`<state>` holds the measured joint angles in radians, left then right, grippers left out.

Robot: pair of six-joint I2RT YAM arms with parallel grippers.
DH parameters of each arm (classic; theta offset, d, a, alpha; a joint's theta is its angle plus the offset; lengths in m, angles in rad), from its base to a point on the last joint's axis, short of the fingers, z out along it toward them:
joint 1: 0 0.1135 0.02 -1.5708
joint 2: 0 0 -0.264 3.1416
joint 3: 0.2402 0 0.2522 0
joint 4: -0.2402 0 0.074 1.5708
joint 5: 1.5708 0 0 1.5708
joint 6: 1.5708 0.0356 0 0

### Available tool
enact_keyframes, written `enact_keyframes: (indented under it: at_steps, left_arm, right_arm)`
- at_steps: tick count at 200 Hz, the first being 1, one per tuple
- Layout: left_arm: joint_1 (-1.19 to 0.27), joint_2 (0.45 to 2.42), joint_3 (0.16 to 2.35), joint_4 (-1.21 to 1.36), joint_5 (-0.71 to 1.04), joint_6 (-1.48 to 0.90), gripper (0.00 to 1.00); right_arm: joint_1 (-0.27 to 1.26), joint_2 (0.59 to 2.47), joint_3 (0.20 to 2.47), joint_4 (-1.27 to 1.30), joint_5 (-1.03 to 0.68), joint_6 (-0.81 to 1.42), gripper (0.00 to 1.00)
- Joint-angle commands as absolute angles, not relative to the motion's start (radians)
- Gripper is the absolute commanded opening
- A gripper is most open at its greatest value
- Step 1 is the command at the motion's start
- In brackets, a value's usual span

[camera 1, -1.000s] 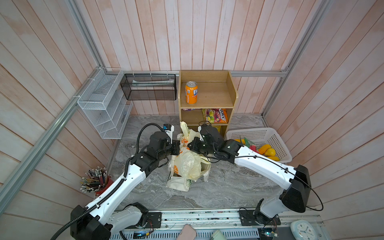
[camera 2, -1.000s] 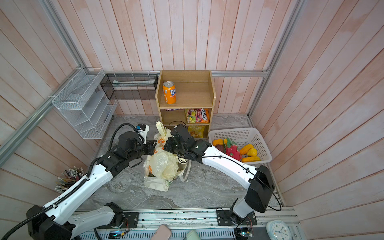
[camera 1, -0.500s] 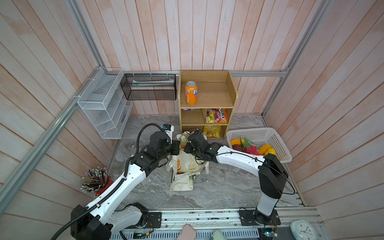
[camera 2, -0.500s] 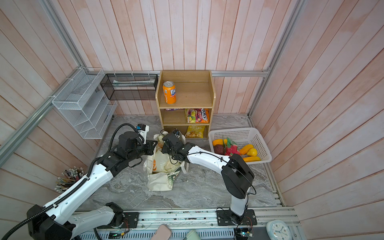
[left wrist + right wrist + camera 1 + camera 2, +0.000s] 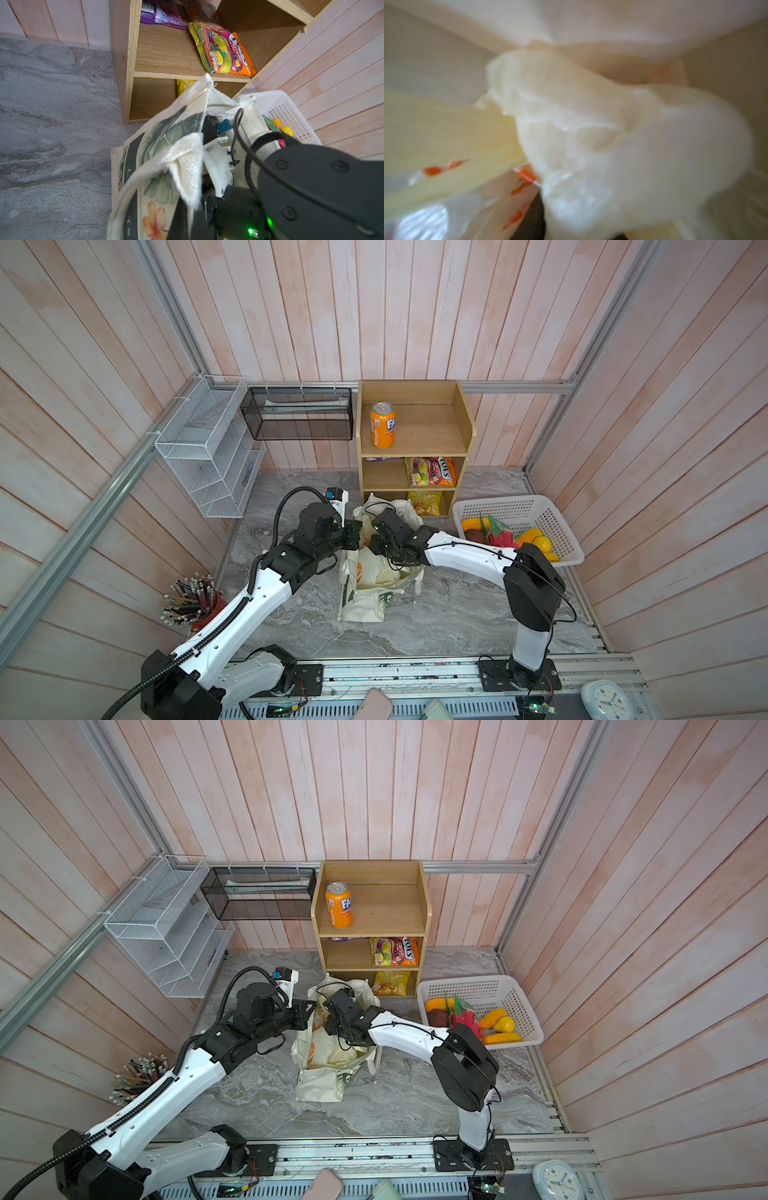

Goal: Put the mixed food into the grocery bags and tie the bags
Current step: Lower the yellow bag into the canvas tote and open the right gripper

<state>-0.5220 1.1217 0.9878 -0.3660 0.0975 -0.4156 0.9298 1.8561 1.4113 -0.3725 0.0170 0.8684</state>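
Front left: pencil cup (image 5: pixel 195 601) is sitting on the marble top (image 5: pixel 436 614), well apart from the work.

Mid-table: canvas tote (image 5: pixel 365 608) is standing with its mouth open upward, green print showing. Plastic bag (image 5: pixel 374 570) is sitting down inside the tote, pale yellow with orange print.

Both arms are reaching in from either side and meeting at that mouth.
- Left gripper (image 5: pixel 356 533) is sitting at the mouth's left edge, jaws closed. The left wrist view is showing a canvas flap hanging right at it (can't tell whether it's pinching canvas or plastic).
- Right gripper (image 5: pixel 374 546) is reaching in just beside it, tips buried in the bag, so its jaw state can't be told. The right wrist view is blurred, showing only bunched plastic close up and a taut yellow strip.

Further back on the right, a white basket (image 5: pixel 552 510) is holding fruit (image 5: pixel 532 537).

Against the back wall, a wooden shelf (image 5: pixel 465 427) is carrying an orange can (image 5: pixel 382 425) on top and snack packets (image 5: pixel 430 472) on the lower tiers. Wire racks (image 5: pixel 203 448) are hanging on the wall at left.
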Motion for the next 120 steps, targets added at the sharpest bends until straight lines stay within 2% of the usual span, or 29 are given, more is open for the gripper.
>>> enact_keyframes:
  at_steps: [1,16,53,82,120]
  left_arm:
    - [-0.522,1.093,1.023,-0.238,0.101,-0.419,0.0]
    - [-0.522,1.094,1.018,-0.243,0.095,-0.419,0.0]
    - [-0.522,1.092,1.009,-0.242,0.084,-0.422,0.0]
    - [-0.522,1.093,1.012,-0.25,0.076,-0.418,0.0]
    - [-0.522,1.1,1.022,-0.257,0.072,-0.413,0.0]
  right_arm:
    - [0.941,1.784,1.514,-0.459,-0.041,0.755,0.58]
    - [0.94,1.757,1.551,-0.486,-0.077,0.726,0.64]
    - [0.938,1.676,1.562,-0.501,-0.105,0.71,0.65]
    - [0.937,1.58,1.552,-0.554,-0.03,0.675,0.65]
    - [0.902,1.381,1.416,-0.606,0.097,0.669,0.65]
